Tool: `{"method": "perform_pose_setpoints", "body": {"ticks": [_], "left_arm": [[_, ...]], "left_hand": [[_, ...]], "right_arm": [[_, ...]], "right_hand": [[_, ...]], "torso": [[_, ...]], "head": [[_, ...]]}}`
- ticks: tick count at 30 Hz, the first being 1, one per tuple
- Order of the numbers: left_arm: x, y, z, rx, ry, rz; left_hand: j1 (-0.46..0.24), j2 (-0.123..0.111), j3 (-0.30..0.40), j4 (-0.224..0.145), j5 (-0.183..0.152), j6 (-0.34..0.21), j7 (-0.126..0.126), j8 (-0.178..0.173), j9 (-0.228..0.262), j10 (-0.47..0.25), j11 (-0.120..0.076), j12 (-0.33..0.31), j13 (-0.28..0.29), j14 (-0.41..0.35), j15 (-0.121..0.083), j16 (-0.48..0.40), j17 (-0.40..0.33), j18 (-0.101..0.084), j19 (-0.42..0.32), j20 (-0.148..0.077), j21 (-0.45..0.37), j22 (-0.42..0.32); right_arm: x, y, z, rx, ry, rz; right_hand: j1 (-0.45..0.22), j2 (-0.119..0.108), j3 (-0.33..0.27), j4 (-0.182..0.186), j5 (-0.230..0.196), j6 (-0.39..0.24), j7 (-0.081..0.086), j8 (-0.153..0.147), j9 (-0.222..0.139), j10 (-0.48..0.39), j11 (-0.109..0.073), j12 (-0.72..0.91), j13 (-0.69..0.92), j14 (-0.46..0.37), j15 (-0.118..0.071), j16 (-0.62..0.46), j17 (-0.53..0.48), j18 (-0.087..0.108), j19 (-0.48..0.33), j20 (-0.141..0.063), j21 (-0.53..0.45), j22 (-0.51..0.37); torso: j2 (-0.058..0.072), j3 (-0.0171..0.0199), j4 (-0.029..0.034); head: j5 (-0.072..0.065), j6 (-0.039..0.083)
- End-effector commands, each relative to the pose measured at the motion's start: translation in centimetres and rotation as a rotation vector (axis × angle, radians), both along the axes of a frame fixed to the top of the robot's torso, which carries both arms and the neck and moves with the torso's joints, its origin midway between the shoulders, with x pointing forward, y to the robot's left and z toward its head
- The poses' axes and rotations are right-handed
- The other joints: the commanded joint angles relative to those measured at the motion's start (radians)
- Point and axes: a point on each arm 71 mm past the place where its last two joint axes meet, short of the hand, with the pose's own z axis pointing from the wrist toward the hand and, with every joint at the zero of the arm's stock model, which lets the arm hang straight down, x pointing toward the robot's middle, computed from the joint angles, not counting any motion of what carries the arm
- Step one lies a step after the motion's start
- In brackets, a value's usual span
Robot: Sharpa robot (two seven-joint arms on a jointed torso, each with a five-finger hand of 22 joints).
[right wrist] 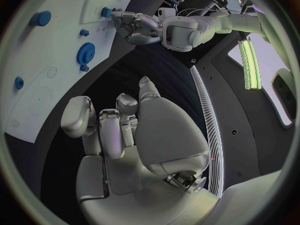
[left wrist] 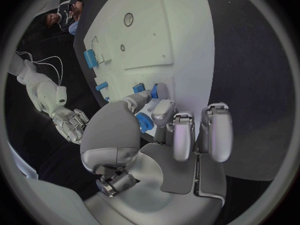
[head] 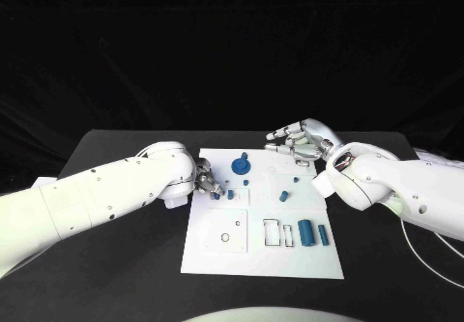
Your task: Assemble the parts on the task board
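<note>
The white task board [head: 261, 258] lies mid-table. My left hand [head: 208, 182] sits over its left edge near a small square recess, its fingertips [left wrist: 142, 99] pinching a small blue part [left wrist: 139, 88], also seen as the blue part [right wrist: 106, 11] at that hand's tips. A blue gear [head: 241, 165] stands on the board just beyond it. My right hand [head: 302, 142] hovers over the board's far right corner, fingers loosely bent, holding nothing. Other blue parts rest on the board: a peg [head: 283, 196], a thick cylinder [head: 306, 232] and a thin bar [head: 323, 234].
The board has a round hole [head: 225, 237] in a square plate and narrow rectangular slots [head: 271, 233] at its near half. Black table [head: 116, 268] surrounds the board. A white cable [head: 426, 258] trails along the right side.
</note>
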Motion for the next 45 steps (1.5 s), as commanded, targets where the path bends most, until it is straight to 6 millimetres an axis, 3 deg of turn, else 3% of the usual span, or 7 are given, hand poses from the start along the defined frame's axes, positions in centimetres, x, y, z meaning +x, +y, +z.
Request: {"method": "perform_pose_setpoints", "body": {"ticks": [1, 19, 36, 39, 40, 41, 45], "left_arm": [[-0.5, 0.1, -0.9, 0.043, 0.045, -0.003], [-0.1, 1.2, -0.7, 0.031, 0.012, 0.044], [-0.2, 2.6, 1.2, -0.218, -0.099, 0.135], [-0.1, 2.6, 1.6, -0.316, -0.118, 0.137], [0.0, 2.6, 1.8, -0.368, -0.126, 0.137], [0.0, 2.6, 2.0, -0.419, -0.134, 0.138], [0.3, 2.7, 2.7, -0.585, -0.156, 0.148]], "left_hand": [[-0.014, 0.002, -0.009, 0.003, -0.002, -0.001, 0.003, -0.006, -0.004, 0.006, 0.003, 0.004, 0.002, 0.105, -0.004, 0.003, 0.263, -0.014, 0.053, -0.008, 0.007, 0.178], [-0.1, -0.034, -0.204, 0.109, -0.006, 0.026, 0.0, -0.009, -0.024, 0.015, 0.0, 0.009, 0.01, 0.105, -0.007, 0.003, 0.263, -0.017, 0.061, -0.011, 0.016, 0.191], [-0.131, 0.028, -0.464, 0.19, -0.003, 0.009, 0.003, -0.006, -0.037, -0.014, 0.002, -0.038, -0.04, 0.105, -0.008, 0.003, 0.263, -0.008, 0.042, -0.013, -0.017, 0.163], [-0.121, 0.052, -0.485, 0.19, -0.001, -0.018, 0.014, -0.015, -0.042, -0.064, 0.012, -0.109, -0.119, 0.105, -0.001, 0.003, 0.263, 0.009, 0.005, -0.008, -0.074, 0.108], [-0.106, 0.064, -0.499, 0.19, -0.001, -0.049, 0.028, -0.022, -0.047, -0.129, 0.025, -0.192, -0.21, 0.101, 0.009, -0.005, 0.252, 0.026, -0.038, 0.0, -0.139, 0.049], [-0.085, 0.068, -0.506, 0.191, -0.001, -0.086, 0.041, -0.035, -0.054, -0.205, 0.039, -0.284, -0.309, 0.077, 0.021, -0.048, 0.187, 0.047, -0.092, 0.007, -0.22, -0.024], [-0.001, 0.066, -0.539, 0.188, 0.001, -0.218, 0.111, -0.081, -0.095, -0.376, 0.107, -0.387, -0.389, -0.106, 0.082, -0.319, -0.145, 0.122, -0.372, 0.056, -0.637, -0.367]], "right_arm": [[-0.1, 0.2, 0.0, -0.004, -0.003, 0.018], [-0.1, 0.1, 0.0, -0.003, -0.006, 0.013], [0.0, 0.0, 0.0, -0.004, -0.004, 0.011], [0.0, -0.1, 0.0, -0.004, -0.004, 0.01], [0.0, -0.1, 0.0, -0.004, -0.004, 0.01], [0.0, -0.1, 0.0, -0.004, -0.004, 0.009], [0.0, -0.2, -0.1, -0.005, -0.003, 0.006]], "right_hand": [[0.001, 0.005, -0.008, -0.001, 0.003, 0.007, -0.001, 0.002, 0.001, -0.005, -0.003, -0.004, -0.001, 0.056, -0.006, -0.005, 0.032, 0.019, -0.004, -0.001, -0.004, -0.002], [0.001, 0.005, -0.008, -0.001, 0.004, 0.007, -0.001, 0.002, 0.001, -0.005, -0.003, -0.005, -0.002, 0.056, -0.006, -0.005, 0.031, 0.019, -0.004, -0.001, -0.004, -0.002], [0.0, 0.005, -0.01, 0.0, 0.005, 0.006, 0.0, 0.002, 0.001, -0.006, -0.003, -0.006, -0.003, 0.055, -0.006, -0.006, 0.03, 0.02, -0.005, -0.001, -0.006, -0.005], [0.0, 0.005, -0.01, 0.0, 0.005, 0.006, 0.0, 0.002, 0.001, -0.006, -0.003, -0.006, -0.003, 0.055, -0.006, -0.006, 0.03, 0.02, -0.005, -0.001, -0.006, -0.005], [0.0, 0.005, -0.01, 0.0, 0.005, 0.006, 0.0, 0.002, 0.001, -0.006, -0.003, -0.006, -0.003, 0.055, -0.006, -0.006, 0.03, 0.02, -0.005, -0.001, -0.006, -0.005], [0.0, 0.005, -0.01, 0.0, 0.005, 0.006, 0.0, 0.002, 0.001, -0.006, -0.003, -0.006, -0.003, 0.055, -0.006, -0.006, 0.03, 0.02, -0.005, -0.001, -0.006, -0.005], [0.0, 0.005, -0.01, 0.0, 0.005, 0.006, 0.0, 0.002, 0.001, -0.006, -0.003, -0.006, -0.003, 0.055, -0.006, -0.006, 0.03, 0.02, -0.005, -0.001, -0.006, -0.005]], "torso": [[0.0, 0.0006, -0.0001], [-0.001, -0.0007, 0.0015], [-0.001, -0.0002, 0.0008], [-0.001, 0.0004, 0.0011], [-0.001, 0.0005, 0.0008], [0.0, 0.0006, 0.0002], [0.0, -0.0001, 0.0]], "head": [[-0.001, 0.0], [-0.001, 0.002], [0.001, 0.01], [0.001, 0.01], [0.001, 0.012], [0.001, 0.013], [-0.002, 0.017]]}}
